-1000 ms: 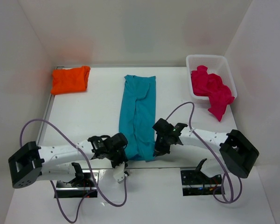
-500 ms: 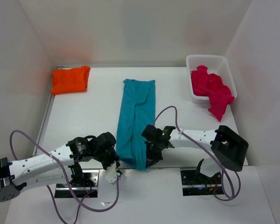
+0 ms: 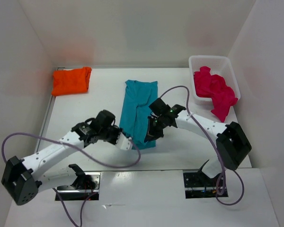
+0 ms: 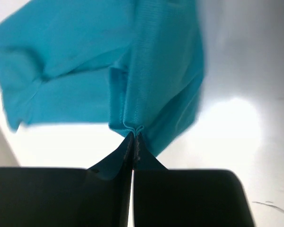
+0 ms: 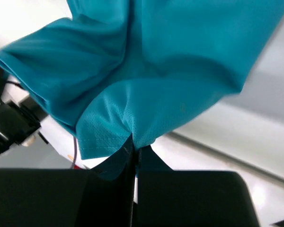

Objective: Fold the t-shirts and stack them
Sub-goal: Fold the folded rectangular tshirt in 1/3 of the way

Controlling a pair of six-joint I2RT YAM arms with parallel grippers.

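Teal t-shirt (image 3: pixel 139 106), where was it sitting, and what had hold of it? —mika

lol ok, biggest first. That teal t-shirt was a long narrow strip down the middle of the table (image 3: pixel 94 109). Its far end lay flat toward the back wall and its near end was picked up off the surface. The pink-red t-shirt (image 3: pixel 215 92) was crumpled in the white basket (image 3: pixel 213 60) at the far right, with one bit hanging over the near rim. The orange t-shirt (image 3: pixel 71 81) lay folded in the far left corner, well apart from both. —dov

And the grip itself? —mika

The left gripper (image 3: pixel 128 143) was clamped tight on the near left hem, jaws pressed together with just a pleat of teal cloth between them. The right gripper (image 3: pixel 149 137) was the same deal on the near right corner, no gap showing, cloth bunched at its tips. They sat near each other, one on each side of the strip. —dov
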